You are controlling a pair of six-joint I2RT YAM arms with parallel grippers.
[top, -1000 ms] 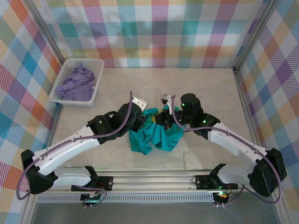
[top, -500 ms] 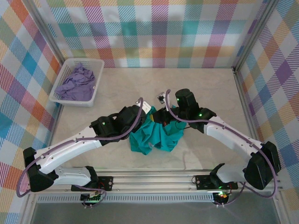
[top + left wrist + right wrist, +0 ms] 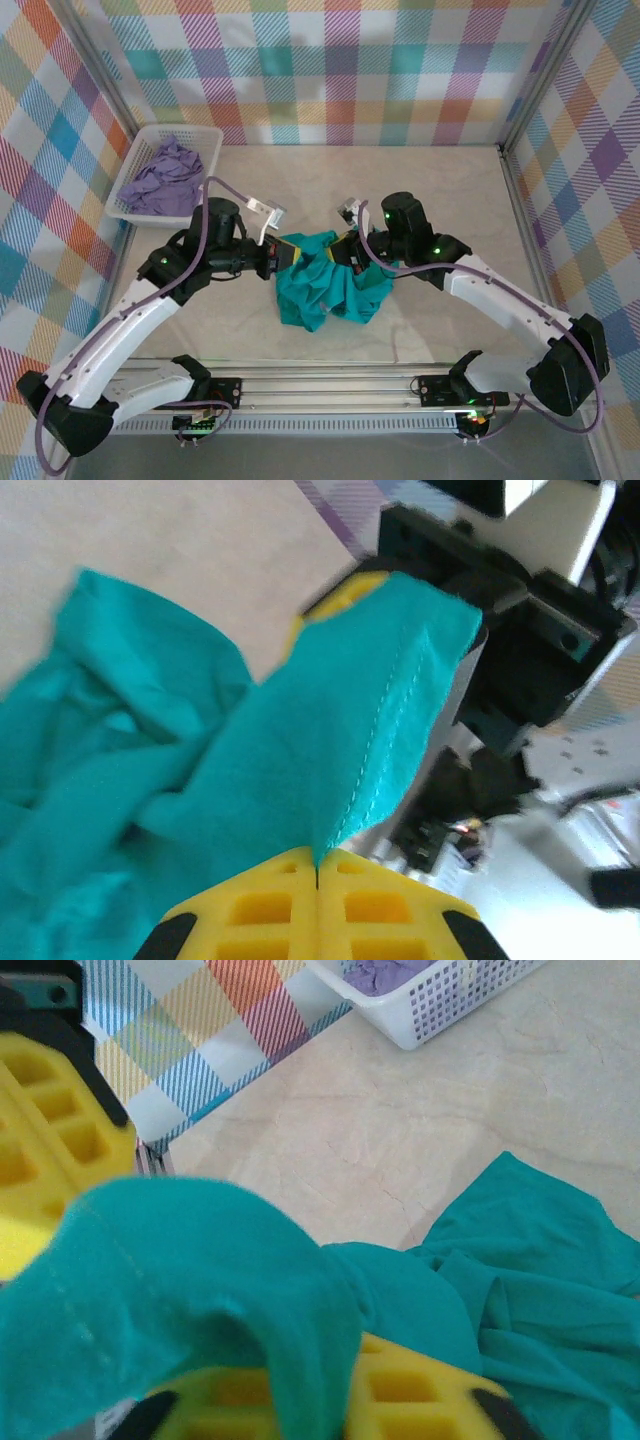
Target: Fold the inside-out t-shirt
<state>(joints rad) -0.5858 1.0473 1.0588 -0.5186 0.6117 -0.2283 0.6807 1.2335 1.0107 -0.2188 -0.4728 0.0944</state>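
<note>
The pale marbled table (image 3: 440, 190) sits within plaid-patterned walls, and the inside-out t-shirt (image 3: 325, 285) lies crumpled in a teal heap near its middle, between the two arms. A white mesh basket (image 3: 135, 210) stands at the far left corner, well apart from the shirt, with a lavender garment (image 3: 160, 180) bunched inside it. The left gripper (image 3: 278, 256) meets the heap's left edge; in its wrist view the yellow fingers (image 3: 270, 910) are pressed together, pinching a fold of the shirt along a line of light stitching (image 3: 380, 730). The right gripper (image 3: 350, 250) reaches the heap's upper right; teal cloth (image 3: 200, 1260) drapes across its yellow fingers (image 3: 410, 1385), hiding whether they clamp it.
</note>
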